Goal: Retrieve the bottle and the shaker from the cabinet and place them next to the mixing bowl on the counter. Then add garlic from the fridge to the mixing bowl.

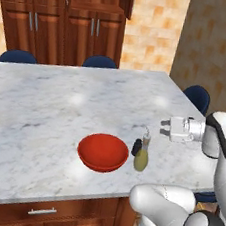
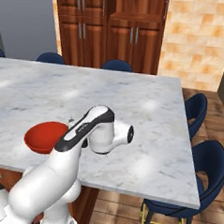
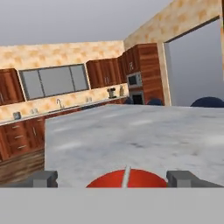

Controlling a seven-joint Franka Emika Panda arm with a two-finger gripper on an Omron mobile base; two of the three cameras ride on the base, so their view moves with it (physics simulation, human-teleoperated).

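Nearest item: end effector point(image 1: 162, 126), fingers point(image 3: 43, 178) spread wide with nothing between them, held level above the table point(image 1: 46, 101) just to the right of the grouped goods. Red mixing bowl point(image 1: 102, 152): shallow, glossy, standing near the table's front edge; seemingly rigid and stable, probably slick at the rim, and it need not be lifted. Bottle point(image 1: 141, 155): slim clear glass with olive-yellow liquid, upright just beside the bowl's right side; judged moderately heavy for its size, smooth, breakable and top-heavy, best taken around the lower body rather than the thin neck or pale spout. Shaker point(image 1: 137, 147): small, black, standing just behind the bottle and close to the bowl; likely light and stiff, best gripped across the wider body. Both appear already placed by the bowl. Garlic: not yet in the bowl, by the look of it; presumably small, light, rounded and prone to roll, so a centred pinch across its widest part would suit. Cabinet point(image 1: 62, 17): upper right doors open, beyond the table's far edge.
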